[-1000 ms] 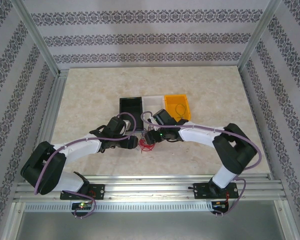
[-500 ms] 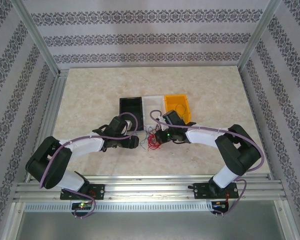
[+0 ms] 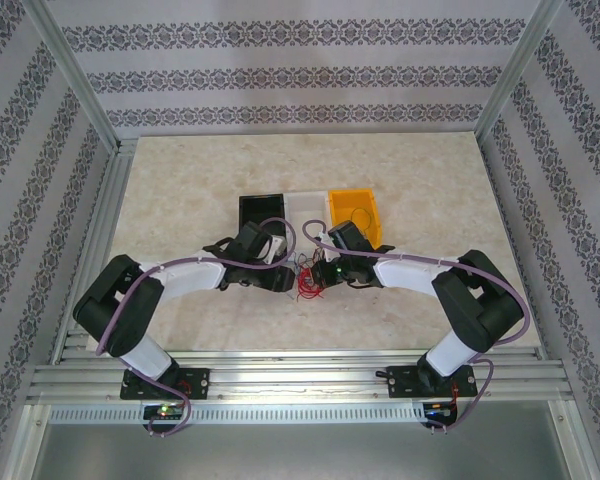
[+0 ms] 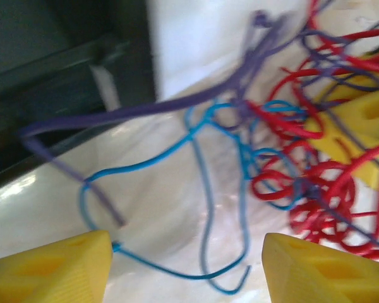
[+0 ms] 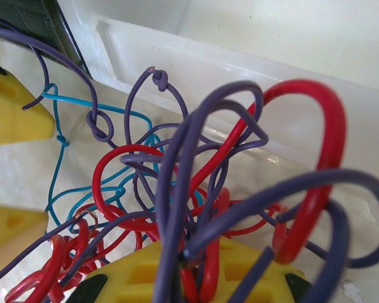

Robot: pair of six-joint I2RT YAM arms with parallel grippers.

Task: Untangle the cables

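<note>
The cables [image 3: 308, 283] are a small tangle of thin red, purple and blue wires on the table just in front of the bins. My right gripper [image 3: 322, 273] is at the tangle's right side. In the right wrist view this gripper [image 5: 202, 262] is shut on red wire [image 5: 306, 126] and purple wire [image 5: 177, 164] loops that rise from its yellow tips. My left gripper [image 3: 285, 278] is at the tangle's left side, open. A loose blue wire [image 4: 205, 189] lies between the yellow fingertips [image 4: 50, 268] of the left gripper [image 4: 188, 271], and the red bunch [image 4: 316, 189] lies to their right.
Three bins stand side by side just behind the tangle: a black bin [image 3: 263, 212], a white bin [image 3: 307, 203] and a yellow bin [image 3: 355, 215] holding a thin wire. The white bin's wall [image 5: 240, 63] is close behind the wires. Bare table lies to the left, right and far side.
My right gripper has shut on the wires and drawn the tangle slightly right. My left gripper has moved right to the tangle, its jaws somewhat narrower.
</note>
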